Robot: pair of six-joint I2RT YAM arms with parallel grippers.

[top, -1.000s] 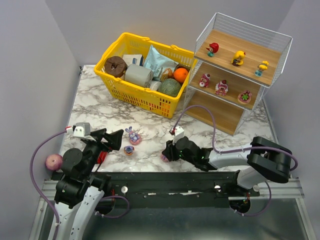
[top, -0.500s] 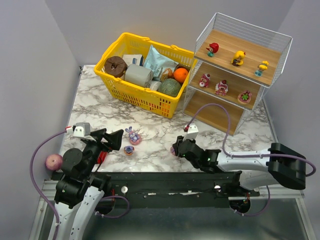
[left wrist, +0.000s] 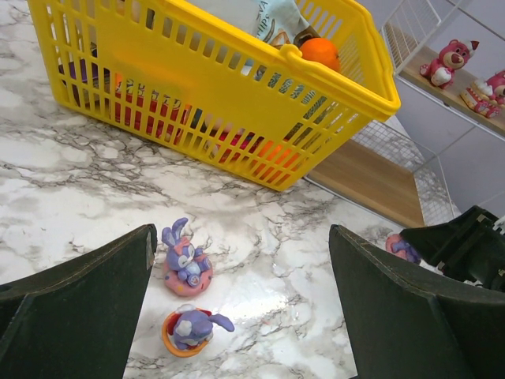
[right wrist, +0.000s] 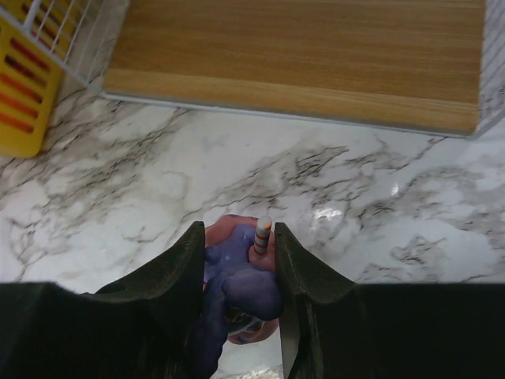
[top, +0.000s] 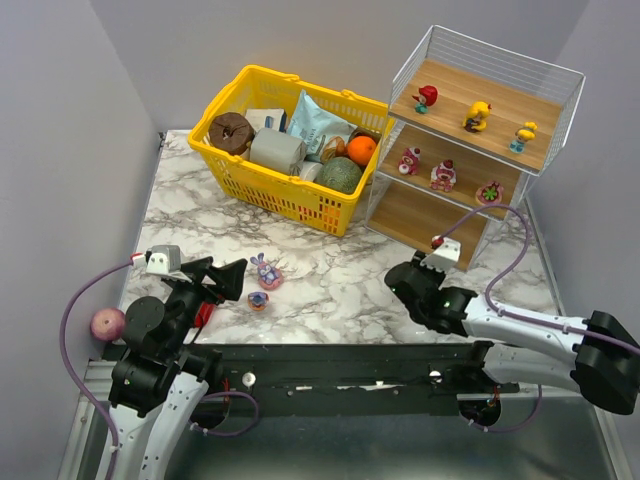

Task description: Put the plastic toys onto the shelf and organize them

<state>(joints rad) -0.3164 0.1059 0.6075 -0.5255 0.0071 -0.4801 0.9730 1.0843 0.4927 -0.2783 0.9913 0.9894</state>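
My right gripper [right wrist: 237, 251] is shut on a purple bunny toy [right wrist: 235, 278] in a pink ring, held just above the marble in front of the shelf's bare bottom board [right wrist: 300, 55]. From above, this gripper [top: 403, 280] sits in front of the shelf [top: 420, 225], and the toy is hidden. On the top board stand a red figure [top: 427, 97] and two yellow ducks [top: 477, 115]. The middle board carries three pink figures [top: 442, 175]. Two purple bunnies [left wrist: 185, 259] [left wrist: 192, 328] lie on the table between the fingers of my open left gripper [left wrist: 242, 230], which hangs above them.
A yellow basket [top: 290, 140] full of groceries stands at the back, left of the shelf. A pink ball [top: 107, 323] rests off the table's left front corner. Purple cables loop from both wrists.
My right gripper has carried the purple bunny from the table's middle rightward to the front of the shelf. The left arm has stayed still.
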